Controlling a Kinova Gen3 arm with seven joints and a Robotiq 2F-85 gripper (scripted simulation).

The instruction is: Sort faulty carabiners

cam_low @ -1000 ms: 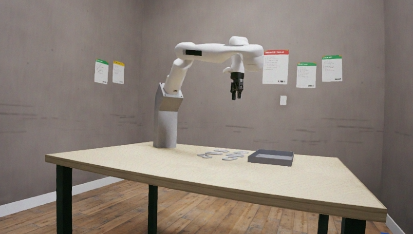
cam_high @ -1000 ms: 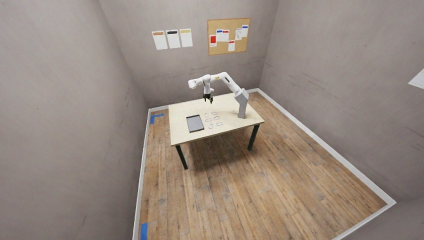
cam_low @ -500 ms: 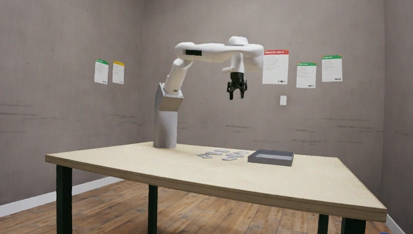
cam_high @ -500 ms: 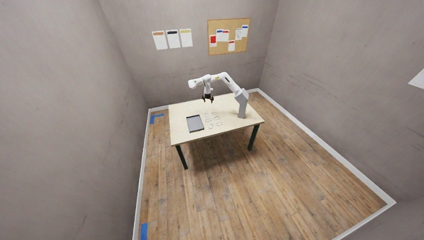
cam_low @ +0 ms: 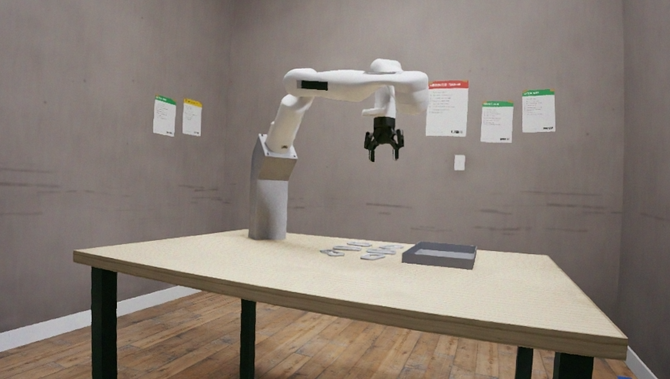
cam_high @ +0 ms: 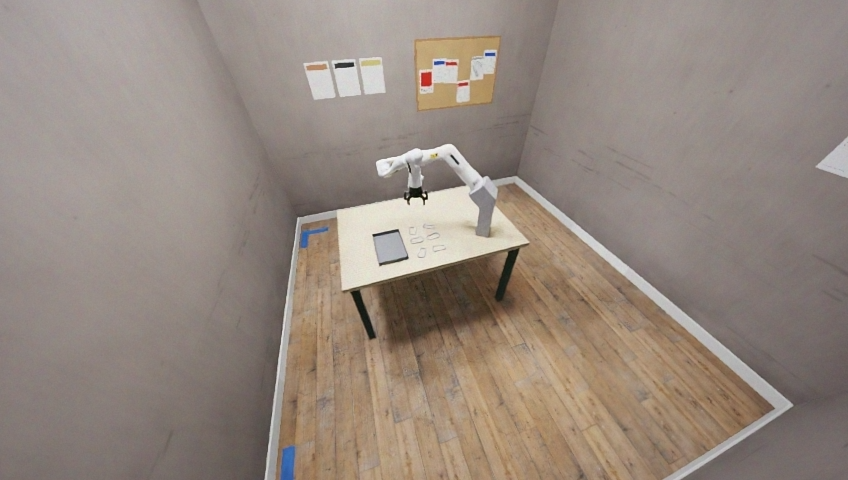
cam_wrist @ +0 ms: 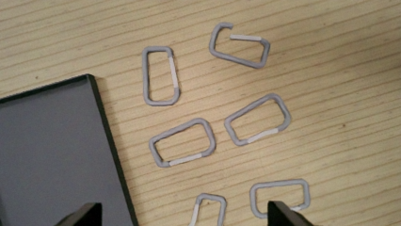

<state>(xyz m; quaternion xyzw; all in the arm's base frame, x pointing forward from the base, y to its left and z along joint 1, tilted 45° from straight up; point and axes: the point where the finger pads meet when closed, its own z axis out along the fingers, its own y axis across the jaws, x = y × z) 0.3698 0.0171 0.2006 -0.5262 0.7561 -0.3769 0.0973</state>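
While three paper sheets (cam_high: 319, 83) hung on the wall at the left of the overhead view, the grey tray (cam_high: 376, 249) (cam_low: 437, 261) (cam_wrist: 110, 141) lay flat on the wooden table (cam_high: 357, 267) (cam_low: 282, 281) (cam_wrist: 348, 155), and all six clips were outside it, on the table top! Nearest the tray came three of them: an upright-looking clip (cam_high: 410, 231) (cam_low: 372, 257) (cam_wrist: 145, 75), its pale gate lying along the right side of its loop in the close view; a slanted clip (cam_high: 417, 243) (cam_low: 381, 252) (cam_wrist: 179, 128), gate along its lower edge, meeting the frame; and a lower clip (cam_high: 418, 253) (cam_low: 391, 246) (cam_wrist: 224, 209), cut off by the bottom of the close view, so I couldn't tell about its whole gate.

Over them, well above the table, hung the black gripper (cam_high: 416, 202) (cam_low: 384, 159) (cam_wrist: 184, 214), pointing down with its fingers spread wide and nothing between them.

Then the odd one: a gaping clip (cam_high: 429, 228) (cam_low: 332, 253) (cam_wrist: 235, 59), its gate swung inward with a gap at the hooked end! Below it lay a tilted clip (cam_high: 433, 239) (cam_low: 347, 248) (cam_wrist: 250, 108) with its gate shut, then a bottom-right clip (cam_high: 438, 251) (cam_low: 359, 244) (cam_wrist: 280, 183), its gate partly hidden by a finger. Farther right, the white arm (cam_high: 446, 151) (cam_low: 338, 84) rose from a grey post (cam_high: 484, 217) (cam_low: 270, 206) on the table.

The gripper (cam_high: 416, 202) (cam_low: 384, 159) (cam_wrist: 184, 217) has been turned about its upright axis; in the exterior view, its two fingers, earlier seen nearly overlapping, are now presented side by side.
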